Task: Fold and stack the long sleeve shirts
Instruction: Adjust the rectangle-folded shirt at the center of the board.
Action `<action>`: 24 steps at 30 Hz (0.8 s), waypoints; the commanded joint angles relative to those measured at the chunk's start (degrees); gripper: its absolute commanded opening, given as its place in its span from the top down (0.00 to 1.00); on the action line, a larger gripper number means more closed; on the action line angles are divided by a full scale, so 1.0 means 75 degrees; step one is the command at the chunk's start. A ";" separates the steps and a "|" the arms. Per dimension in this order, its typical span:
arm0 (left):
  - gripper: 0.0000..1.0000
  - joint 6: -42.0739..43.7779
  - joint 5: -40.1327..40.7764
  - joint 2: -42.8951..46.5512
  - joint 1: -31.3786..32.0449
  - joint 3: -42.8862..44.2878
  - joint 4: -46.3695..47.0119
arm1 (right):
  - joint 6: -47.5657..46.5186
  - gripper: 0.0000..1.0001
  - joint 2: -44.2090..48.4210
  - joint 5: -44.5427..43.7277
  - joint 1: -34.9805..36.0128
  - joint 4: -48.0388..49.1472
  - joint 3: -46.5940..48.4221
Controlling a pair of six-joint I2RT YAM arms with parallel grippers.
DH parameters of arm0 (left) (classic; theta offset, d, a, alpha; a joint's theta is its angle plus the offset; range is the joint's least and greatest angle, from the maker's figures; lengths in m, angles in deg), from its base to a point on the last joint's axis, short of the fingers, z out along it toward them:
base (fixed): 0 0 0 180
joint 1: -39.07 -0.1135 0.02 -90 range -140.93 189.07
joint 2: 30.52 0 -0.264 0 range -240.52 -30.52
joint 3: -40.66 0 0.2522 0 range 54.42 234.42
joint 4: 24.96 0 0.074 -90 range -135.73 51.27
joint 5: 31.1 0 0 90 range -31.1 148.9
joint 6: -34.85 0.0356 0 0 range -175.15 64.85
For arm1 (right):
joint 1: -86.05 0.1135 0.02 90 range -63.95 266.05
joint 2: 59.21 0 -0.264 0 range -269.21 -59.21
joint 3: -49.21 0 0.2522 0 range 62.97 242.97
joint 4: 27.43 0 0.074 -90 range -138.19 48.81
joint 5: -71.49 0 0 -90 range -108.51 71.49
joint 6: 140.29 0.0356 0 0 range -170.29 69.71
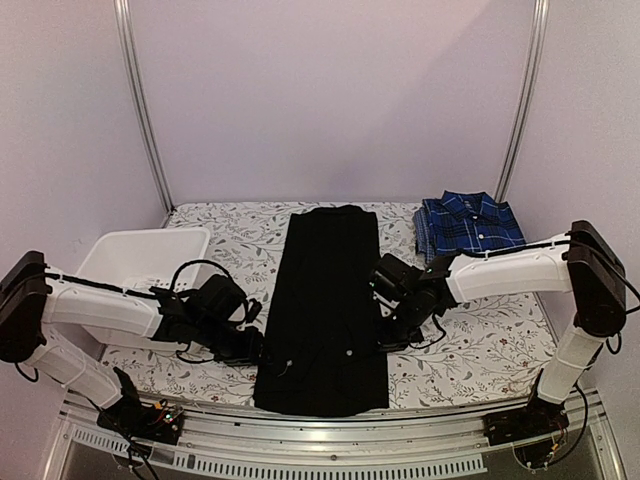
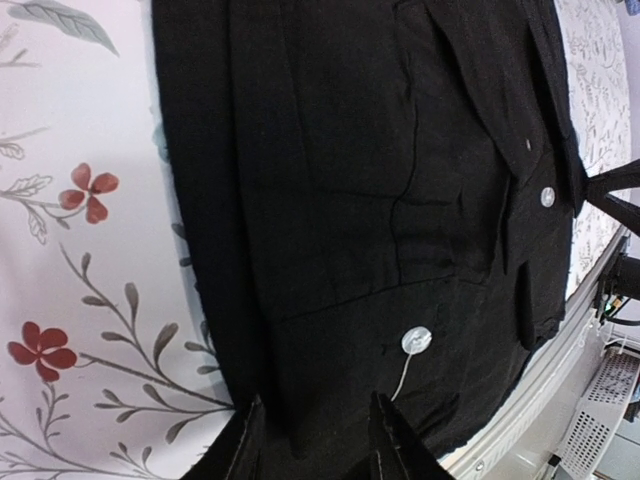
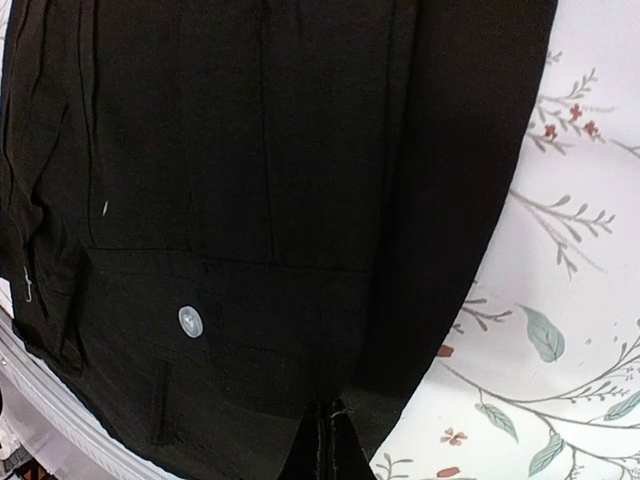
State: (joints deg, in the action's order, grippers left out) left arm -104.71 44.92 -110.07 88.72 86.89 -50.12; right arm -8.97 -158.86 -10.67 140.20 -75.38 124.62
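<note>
Your flower-print table (image 1: 480, 340) carries the black shirt (image 1: 325, 300) lengthwise down the middle, the folded plaid shirt (image 1: 468, 222) back right, and the white basket (image 1: 140, 245) left.

Matt black cloth shirt (image 1: 322, 300) on smooth floral tablecloth (image 1: 480, 340).

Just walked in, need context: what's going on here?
Two arms are folding shirts. The black shirt lies as a long narrow strip mid-table. The left end effector sits part open over its left edge, the right end effector shut at its right edge; a grip isn't clear. The plaid shirt lies folded at the far right.
</note>
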 commanded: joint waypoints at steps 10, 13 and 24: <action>0.65 0.0341 -0.0172 -0.0265 0.0095 0.0372 0.0013 | 0.0174 1.00 0.0319 0.0495 0.0396 -0.0918 0.0337; 0.65 0.0400 -0.0168 -0.0288 0.0095 0.0484 -0.0043 | 0.0186 1.00 0.0259 0.0604 0.0523 -0.1014 0.0387; 0.65 0.0665 -0.0181 -0.0564 0.0083 0.1029 -0.0251 | 0.0359 1.00 0.0331 0.0827 0.0797 -0.1002 0.0017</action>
State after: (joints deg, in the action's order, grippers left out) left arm -101.39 44.05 -113.20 88.74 92.57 -50.93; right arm -7.36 -158.08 -5.67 145.46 -82.53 126.06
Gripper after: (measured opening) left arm 0.349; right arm 0.004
